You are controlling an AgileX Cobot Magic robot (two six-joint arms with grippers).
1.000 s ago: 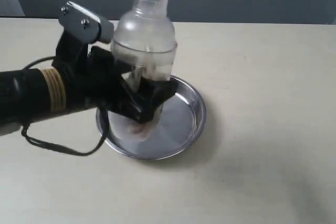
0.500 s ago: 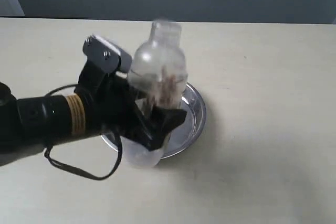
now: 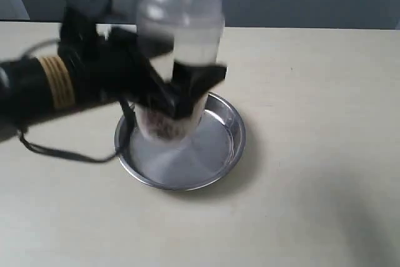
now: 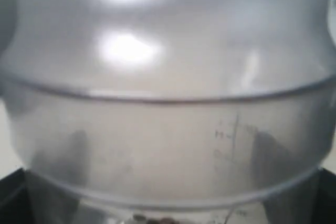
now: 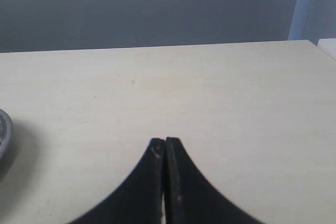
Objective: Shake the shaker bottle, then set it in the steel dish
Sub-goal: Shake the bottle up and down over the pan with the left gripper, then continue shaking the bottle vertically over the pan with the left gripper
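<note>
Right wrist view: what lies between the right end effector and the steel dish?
Only bare tabletop lies between the right end effector and the rim of the steel dish, as the right wrist view shows.

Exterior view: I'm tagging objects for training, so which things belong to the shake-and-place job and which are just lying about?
In the job: shaker bottle; steel dish; left claw, shut on the bottle.
Lying about: right claw, shut, holding nothing; table.
</note>
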